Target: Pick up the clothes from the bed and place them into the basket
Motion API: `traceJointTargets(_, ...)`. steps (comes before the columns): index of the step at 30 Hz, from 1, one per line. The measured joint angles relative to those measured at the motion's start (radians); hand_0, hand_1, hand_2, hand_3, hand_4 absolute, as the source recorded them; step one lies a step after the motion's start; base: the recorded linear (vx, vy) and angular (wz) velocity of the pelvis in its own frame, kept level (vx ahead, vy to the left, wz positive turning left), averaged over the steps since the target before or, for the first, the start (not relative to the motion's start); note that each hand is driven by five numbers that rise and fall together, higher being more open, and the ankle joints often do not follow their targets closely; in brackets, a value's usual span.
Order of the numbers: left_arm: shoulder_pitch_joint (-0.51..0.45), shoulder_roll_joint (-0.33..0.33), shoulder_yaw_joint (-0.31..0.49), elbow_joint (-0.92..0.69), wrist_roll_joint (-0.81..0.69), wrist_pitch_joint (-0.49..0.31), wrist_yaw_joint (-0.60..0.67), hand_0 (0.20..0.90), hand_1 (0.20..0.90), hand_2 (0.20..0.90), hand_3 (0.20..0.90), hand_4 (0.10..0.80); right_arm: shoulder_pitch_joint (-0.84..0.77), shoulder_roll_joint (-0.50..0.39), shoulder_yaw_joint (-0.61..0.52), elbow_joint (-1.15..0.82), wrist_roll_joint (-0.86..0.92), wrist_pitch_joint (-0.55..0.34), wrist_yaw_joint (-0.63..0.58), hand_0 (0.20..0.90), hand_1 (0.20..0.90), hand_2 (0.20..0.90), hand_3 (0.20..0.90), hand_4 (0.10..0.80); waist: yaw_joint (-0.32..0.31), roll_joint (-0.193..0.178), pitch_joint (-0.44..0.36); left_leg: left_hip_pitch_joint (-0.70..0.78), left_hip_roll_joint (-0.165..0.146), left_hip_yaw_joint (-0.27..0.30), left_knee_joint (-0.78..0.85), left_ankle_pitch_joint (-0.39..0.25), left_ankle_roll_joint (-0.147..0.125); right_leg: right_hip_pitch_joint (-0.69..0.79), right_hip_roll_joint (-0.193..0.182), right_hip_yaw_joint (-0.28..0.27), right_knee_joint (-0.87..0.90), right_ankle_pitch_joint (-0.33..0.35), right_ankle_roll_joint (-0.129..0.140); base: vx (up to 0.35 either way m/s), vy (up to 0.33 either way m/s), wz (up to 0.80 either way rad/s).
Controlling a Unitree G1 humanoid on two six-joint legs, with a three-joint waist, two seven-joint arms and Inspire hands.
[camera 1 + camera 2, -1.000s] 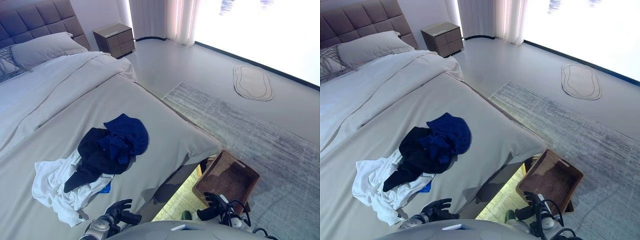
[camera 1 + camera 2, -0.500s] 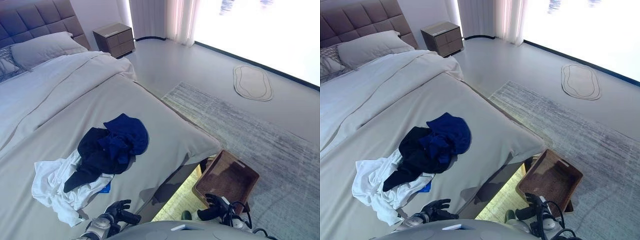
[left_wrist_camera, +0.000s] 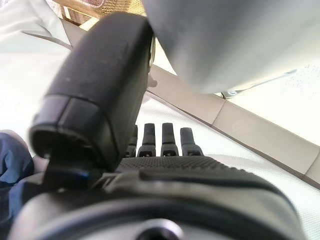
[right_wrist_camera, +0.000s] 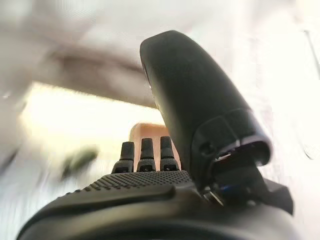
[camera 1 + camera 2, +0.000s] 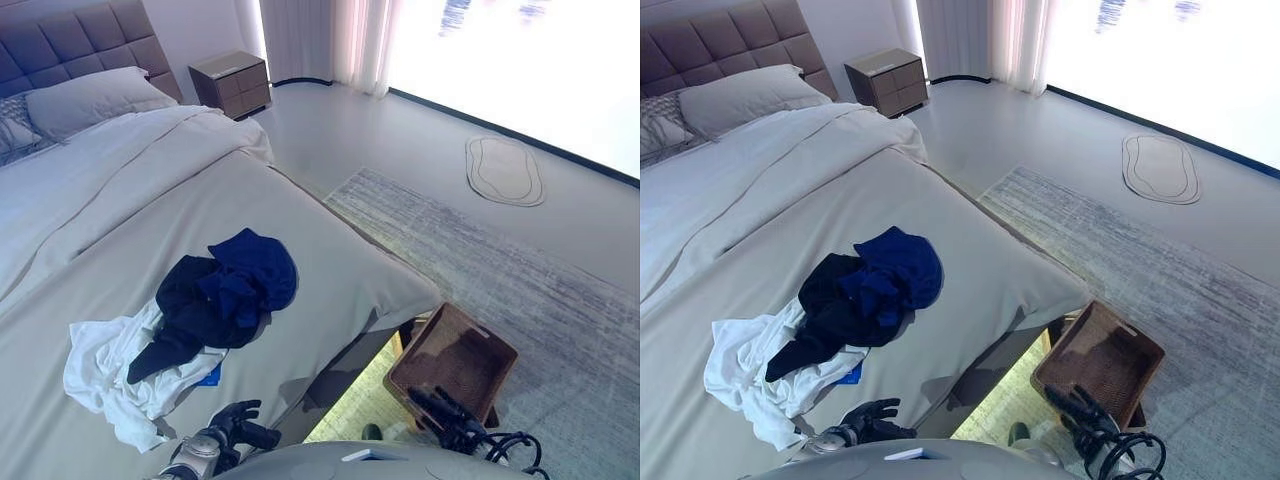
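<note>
Eye views: crumpled clothes, navy and black over white, lie near the foot edge of the smooth grey bed; the woven brown basket sits on the floor past the foot corner.
Left wrist: left hand, fingers straight, empty.
Right wrist: right hand, fingers straight, empty.
</note>
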Motion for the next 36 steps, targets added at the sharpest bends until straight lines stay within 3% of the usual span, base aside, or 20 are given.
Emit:
traceJointTargets(4,0.0,0.005,-0.008,-0.009,0.0,0.001,0.001,0.9,0.9,0.9,0.9,0.8,-0.062,-0.011,0.026,-0.062,-0.072,-0.033,0.032,0.9,0.9,0.9,0.9,0.8,0.018,-0.008,0.001,0.001,-0.001,-0.018,0.0,0.001,0.0,0.012,-0.002,-0.021,0.0,-0.004,0.003,0.035,0.005,0.15)
traceJointTargets(10,-0.002,0.028,-0.028,-0.06,-0.001,0.003,0.002,0.9,0.9,0.9,0.9,0.8,-0.18,-0.198,0.165,-0.264,-0.553,-0.042,-0.149,0.9,0.9,0.9,0.9,0.8,0.067,-0.031,0.017,-0.014,-0.005,-0.043,0.002,0.016,-0.011,0.01,-0.007,-0.048,0.0,-0.004,0.006,0.019,0.03,0.14)
traceJointTargets(13,-0.004,0.036,-0.029,-0.069,-0.001,0.003,0.004,0.9,0.9,0.9,0.9,0.8,-0.29,-0.275,0.207,-0.341,-0.76,-0.005,-0.224,0.9,0.9,0.9,0.9,0.8,0.076,-0.043,0.026,-0.019,-0.006,-0.049,0.005,0.025,-0.02,0.009,-0.008,-0.053,0.0,-0.004,0.007,0.0,0.051,0.07)
traceJointTargets(20,-0.046,0.042,-0.049,-0.125,-0.024,-0.002,0.026,0.9,0.9,0.9,0.9,0.8,-0.553,-0.387,0.362,-0.309,-1.101,0.043,-0.328,0.9,0.9,0.9,0.9,0.8,0.143,-0.041,0.108,-0.109,-0.027,-0.121,0.083,0.027,-0.032,-0.009,-0.021,-0.122,0.001,-0.008,0.014,0.003,0.029,0.3)
traceJointTargets(29,-0.195,0.073,-0.09,-0.179,-0.094,-0.041,0.021,0.9,0.9,0.9,0.9,0.8,-0.873,-0.388,0.44,-0.018,-1.113,0.095,-0.445,0.9,0.9,0.9,0.9,0.8,0.289,-0.069,0.282,-0.301,-0.036,-0.225,0.202,0.025,-0.062,-0.105,-0.007,-0.21,0.028,-0.009,0.015,-0.126,-0.04,0.35)
traceJointTargets(32,-0.237,0.113,-0.085,-0.188,-0.138,-0.047,0.048,0.9,0.9,0.9,0.9,0.8,-0.985,-0.387,0.478,0.069,-1.093,0.127,-0.435,0.9,0.9,0.9,0.9,0.8,0.319,-0.106,0.34,-0.381,-0.034,-0.256,0.212,0.036,-0.078,-0.165,-0.003,-0.228,0.027,-0.009,0.015,-0.086,-0.024,0.29)
traceJointTargets(36,-0.259,0.172,-0.08,-0.204,-0.155,-0.041,0.074,0.9,0.9,0.9,0.9,0.8,-1.089,-0.387,0.561,0.169,-1.091,0.196,-0.33,0.9,0.9,0.9,0.9,0.8,0.357,-0.141,0.39,-0.46,-0.036,-0.279,0.212,0.053,-0.096,-0.235,-0.003,-0.255,0.028,0.007,0.003,-0.094,0.059,0.23)
